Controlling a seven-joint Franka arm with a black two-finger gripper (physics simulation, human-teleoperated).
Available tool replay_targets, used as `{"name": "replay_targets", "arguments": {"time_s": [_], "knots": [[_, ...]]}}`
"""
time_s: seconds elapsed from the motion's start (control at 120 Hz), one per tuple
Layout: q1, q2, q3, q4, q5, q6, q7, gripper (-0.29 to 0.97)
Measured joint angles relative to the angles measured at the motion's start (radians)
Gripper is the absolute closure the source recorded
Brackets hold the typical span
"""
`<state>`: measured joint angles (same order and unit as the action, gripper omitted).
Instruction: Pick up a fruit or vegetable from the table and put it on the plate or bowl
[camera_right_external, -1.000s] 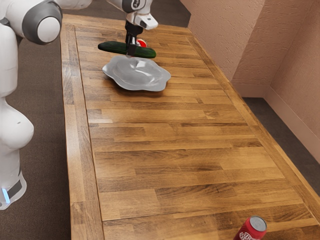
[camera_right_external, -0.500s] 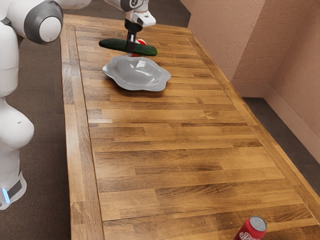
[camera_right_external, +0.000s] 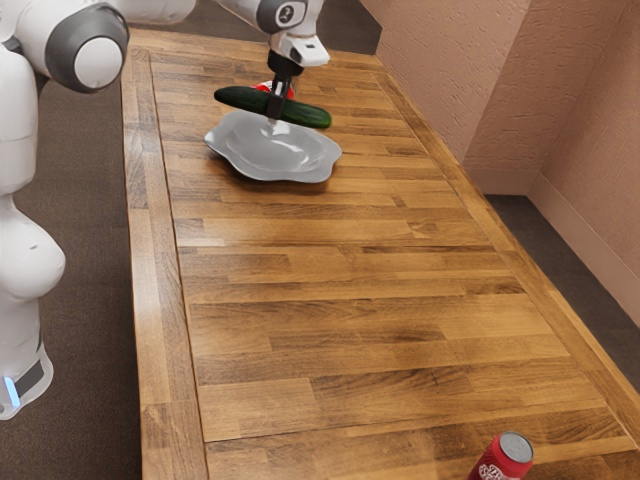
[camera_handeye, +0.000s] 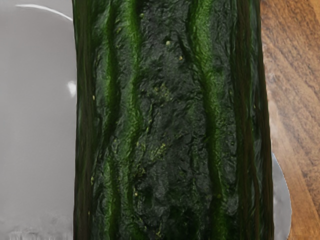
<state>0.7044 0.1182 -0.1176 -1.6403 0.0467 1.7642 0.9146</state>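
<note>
In the exterior view, the end effector (camera_right_external: 278, 96) is closed on the cucumber (camera_right_external: 305, 114) and grips it close to its middle. I think the middle was chosen so that the two long ends balance and the cucumber does not swing down on one side. It lies almost level, with the end toward the exterior view's right a little lower. It hangs in the air above the far part of the grey plate (camera_right_external: 290, 162) and does not touch it. The height seems right for passing over the wavy rim without a knock. A small red thing (camera_right_external: 263, 88) is partly hidden behind the cucumber; I cannot tell what it is. A red soda can (camera_right_external: 503, 458) stands well apart, at the near end of the wooden surface (camera_right_external: 350, 300).

In the wrist view, the cucumber (camera_handeye: 170, 125) lies just under the hand, with the plate (camera_handeye: 35, 125) under one side of it and the surface (camera_handeye: 295, 75) beyond the other side. So I judge that the cucumber is over the plate's edge region, not yet over its centre.

Compared with one second ago, the end effector has carried the cucumber toward the exterior view's right and more over the plate. The red thing was then on the right of the fingers, now it is on their left. The plate and the can have not moved.
</note>
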Motion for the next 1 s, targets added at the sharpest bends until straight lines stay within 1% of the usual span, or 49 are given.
{"name": "replay_targets", "arguments": {"time_s": [0.233, 0.358, 0.5, 0.55, 0.633, 0.717, 0.8, 0.908, 0.958, 1.0], "knots": [[0.020, -0.008, 0.044, -0.001, 0.002, 0.023, 0.018, 0.53], [0.036, -0.007, 0.049, -0.001, -0.001, 0.027, 0.031, 0.53], [0.023, -0.008, 0.044, -0.001, 0.001, 0.030, 0.043, 0.53], [0.015, -0.015, 0.042, -0.004, 0.006, 0.018, 0.051, 0.46], [-0.001, -0.027, 0.042, -0.002, 0.018, -0.025, 0.062, 0.25], [-0.005, -0.029, 0.042, 0.000, 0.023, -0.055, 0.072, 0.14], [-0.002, -0.029, 0.042, 0.001, 0.027, -0.074, 0.080, 0.08], [-0.010, -0.031, 0.038, 0.001, 0.029, -0.090, 0.087, 0.04], [-0.054, -0.039, 0.039, 0.002, 0.037, -0.095, 0.081, 0.03], [-0.128, -0.043, 0.039, 0.004, 0.047, -0.099, 0.062, 0.02]]}}
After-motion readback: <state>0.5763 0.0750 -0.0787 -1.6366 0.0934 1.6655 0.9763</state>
